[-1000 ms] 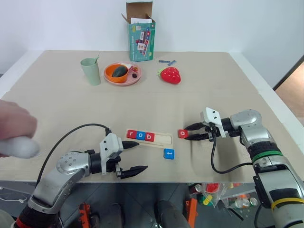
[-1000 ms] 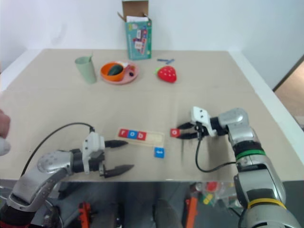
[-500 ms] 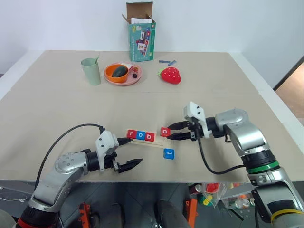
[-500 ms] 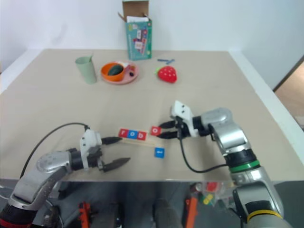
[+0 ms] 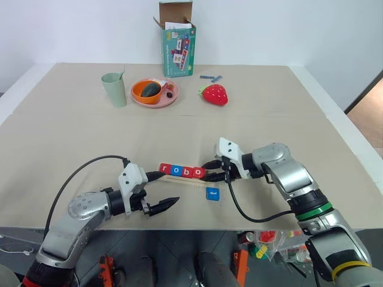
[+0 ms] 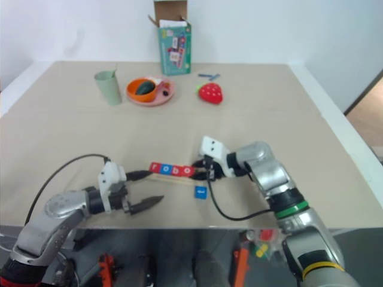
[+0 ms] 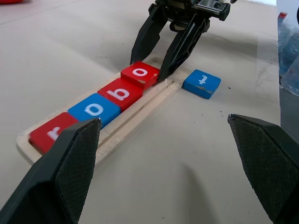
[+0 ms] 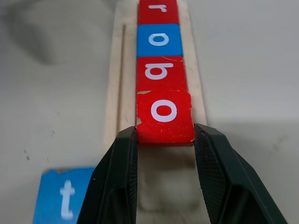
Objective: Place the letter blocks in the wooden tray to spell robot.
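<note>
I see the wooden tray (image 7: 140, 116) lying near the front edge of the counter (image 5: 251, 125), with four letter blocks in a row along its groove: a red r (image 8: 158, 9), a blue o (image 8: 159, 39), a red b (image 8: 160, 72) and a red o (image 8: 164, 115), each touching the next. The red o is at the open end of the row, and my right gripper (image 8: 164, 140) has its two black fingers (image 8: 119, 172) pressed against the tile's two sides — closed on it, with the tile still held slightly above the tray. One slot of bare wood lies beyond it, under the fingers.

The last tile, the blue t (image 5: 212, 193), lies flat on the counter just beside the tray, on the side nearer me, close to the tray's empty end and not touching it.

My left gripper (image 5: 161, 191) hovers at the opposite end of the tray, by the r, its fingers spread wide and holding nothing — one fingertip reaches near the tray's end, the other points out over bare counter toward the front edge.

Well apart, at the far side of the counter, stand a pale green cup (image 5: 114, 89), a round pink plate (image 5: 139, 98) carrying an orange bowl (image 5: 147, 90), a red strawberry toy (image 5: 215, 94) and an opened teal cardboard box (image 5: 178, 48).
</note>
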Robot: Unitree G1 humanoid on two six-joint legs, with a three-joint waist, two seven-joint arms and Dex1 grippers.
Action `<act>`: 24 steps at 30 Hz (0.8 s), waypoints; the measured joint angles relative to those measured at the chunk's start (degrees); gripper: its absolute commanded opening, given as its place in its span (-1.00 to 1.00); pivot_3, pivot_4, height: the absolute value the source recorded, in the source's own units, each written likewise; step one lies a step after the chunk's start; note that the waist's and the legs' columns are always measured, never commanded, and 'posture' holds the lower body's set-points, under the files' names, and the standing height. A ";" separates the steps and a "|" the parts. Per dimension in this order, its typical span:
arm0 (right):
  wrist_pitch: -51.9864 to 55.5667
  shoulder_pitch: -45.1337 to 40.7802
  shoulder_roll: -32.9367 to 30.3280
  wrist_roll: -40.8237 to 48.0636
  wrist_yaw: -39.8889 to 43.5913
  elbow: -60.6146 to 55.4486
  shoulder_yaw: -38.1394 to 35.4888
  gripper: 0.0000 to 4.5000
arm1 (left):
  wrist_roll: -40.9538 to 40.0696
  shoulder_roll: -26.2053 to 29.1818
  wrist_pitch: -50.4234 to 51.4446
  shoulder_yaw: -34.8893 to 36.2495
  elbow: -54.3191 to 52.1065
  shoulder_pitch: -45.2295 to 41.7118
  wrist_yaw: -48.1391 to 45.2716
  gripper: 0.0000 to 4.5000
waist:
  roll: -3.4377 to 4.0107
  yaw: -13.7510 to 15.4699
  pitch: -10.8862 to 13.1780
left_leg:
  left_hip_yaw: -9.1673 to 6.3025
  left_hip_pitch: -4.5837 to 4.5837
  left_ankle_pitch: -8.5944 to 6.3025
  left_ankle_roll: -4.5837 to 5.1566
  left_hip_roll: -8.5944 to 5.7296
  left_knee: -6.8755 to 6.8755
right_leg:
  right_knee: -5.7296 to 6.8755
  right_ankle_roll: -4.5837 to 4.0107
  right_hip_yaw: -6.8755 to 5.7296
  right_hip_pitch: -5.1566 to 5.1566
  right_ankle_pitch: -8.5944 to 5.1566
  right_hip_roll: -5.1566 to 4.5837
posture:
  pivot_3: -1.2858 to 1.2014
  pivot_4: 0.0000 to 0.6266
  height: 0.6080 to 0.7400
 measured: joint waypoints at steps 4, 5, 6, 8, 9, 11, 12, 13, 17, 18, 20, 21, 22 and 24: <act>0.02 -0.35 0.29 -0.03 0.09 0.00 0.64 -0.48 | 0.00 0.00 0.00 0.00 -0.51 0.27 0.12 1.00 | 0.00 0.00 0.00 | 0.00 0.00 0.00 0.00 0.00 0.00 | 0.00 0.00 0.01 -0.01 0.00 0.00 | 0.03 -0.52 1.00; 0.01 -0.37 0.29 -0.04 0.11 0.02 0.77 -0.48 | 0.01 0.00 0.00 0.00 -0.62 0.49 0.12 1.00 | 0.00 0.00 0.00 | 0.00 0.00 0.00 0.00 0.00 0.00 | 0.00 0.00 0.00 -0.01 0.00 0.00 | 0.03 -0.52 1.00; -0.01 -0.40 0.28 -0.07 0.11 0.14 0.83 -0.48 | 0.05 0.01 0.00 0.00 -0.62 0.66 0.14 1.00 | 0.00 0.00 0.00 | 0.00 0.00 0.00 0.00 0.00 0.00 | 0.00 -0.01 0.00 -0.02 -0.01 0.00 | 0.03 -0.52 1.00; -0.06 -0.41 0.27 -0.12 0.07 0.23 0.84 -0.48 | 0.09 0.01 0.00 0.00 -0.62 0.67 0.18 1.00 | 0.00 0.00 0.00 | 0.00 0.00 0.00 0.00 0.00 0.00 | 0.00 -0.02 0.00 -0.02 -0.01 0.00 | 0.03 -0.52 1.00; -0.06 -0.41 0.26 -0.13 0.06 0.23 0.84 -0.48 | 0.10 0.01 0.00 0.00 -0.62 0.67 0.19 1.00 | 0.00 0.00 0.00 | 0.00 0.00 0.00 0.00 0.00 0.00 | 0.00 -0.04 0.00 -0.02 -0.02 0.00 | 0.03 -0.52 1.00; -0.09 -0.40 0.17 -0.24 0.05 0.23 0.83 -0.48 | 0.15 0.01 0.00 0.00 -0.62 0.67 0.20 1.00 | 0.00 0.00 0.00 | 0.00 0.00 0.00 0.00 0.00 0.00 | 0.00 -0.05 0.00 -0.02 -0.03 0.00 | 0.03 -0.52 1.00; -0.16 -0.40 0.13 -0.39 0.02 0.23 0.83 -0.48 | 0.17 0.01 0.00 -0.01 -0.62 0.66 0.21 1.00 | 0.00 0.00 0.00 | 0.00 0.00 0.00 0.00 0.00 0.00 | 0.00 -0.05 0.00 -0.02 -0.03 0.00 | 0.03 -0.52 1.00; -0.23 -0.41 0.10 -0.46 -0.01 0.23 0.83 -0.48 | 0.18 0.01 0.00 0.00 -0.62 0.66 0.21 1.00 | 0.00 0.00 0.00 | 0.01 0.00 0.00 0.00 0.00 0.00 | 0.00 -0.05 0.00 -0.02 -0.03 0.00 | 0.03 -0.52 1.00; -0.43 -0.40 0.07 -0.60 -0.28 0.23 0.83 -0.48 | 0.29 0.01 0.00 -0.02 -0.62 0.66 0.18 1.00 | 0.00 0.00 0.00 | 0.00 0.00 0.00 0.00 0.00 0.00 | 0.00 -0.04 0.00 -0.02 -0.02 0.00 | 0.03 -0.52 1.00; -0.44 -0.40 0.07 -0.61 -0.30 0.23 0.83 -0.48 | 0.33 0.01 0.00 -0.02 -0.62 0.66 0.18 1.00 | 0.00 0.00 0.00 | 0.00 0.00 0.00 0.00 0.00 0.00 | 0.00 -0.04 0.00 -0.02 -0.02 0.00 | 0.03 -0.52 1.00; -0.45 -0.40 0.07 -0.61 -0.30 0.23 0.83 -0.48 | 0.51 0.01 0.00 -0.02 -0.61 0.66 0.13 1.00 | 0.00 0.00 0.00 | 0.00 0.00 0.00 0.00 0.00 0.00 | 0.00 -0.05 0.00 -0.02 -0.03 0.00 | 0.03 -0.52 1.00; -0.47 -0.40 0.07 -0.62 -0.30 0.23 0.83 -0.48 | 0.54 0.01 0.00 -0.02 -0.61 0.66 0.11 1.00 | 0.00 0.00 0.00 | 0.00 0.00 0.00 0.00 0.00 0.00 | 0.00 -0.06 0.00 -0.02 -0.03 0.00 | 0.03 -0.52 1.00; -0.52 -0.40 0.07 -0.64 -0.30 0.23 0.83 -0.48 | 0.57 0.00 0.00 -0.03 -0.61 0.66 0.10 1.00 | 0.00 0.00 0.00 | 0.00 0.00 0.00 0.00 0.00 0.00 | 0.00 -0.08 0.00 -0.02 -0.04 0.00 | 0.03 -0.52 1.00; -0.62 -0.40 0.07 -0.71 -0.35 0.23 0.83 -0.48 | 0.64 0.00 0.00 -0.03 -0.60 0.65 0.09 1.00 | 0.00 0.00 0.00 | 0.00 0.00 0.00 0.00 0.00 0.00 | 0.00 -0.07 0.00 -0.02 -0.04 0.00 | 0.03 -0.52 1.00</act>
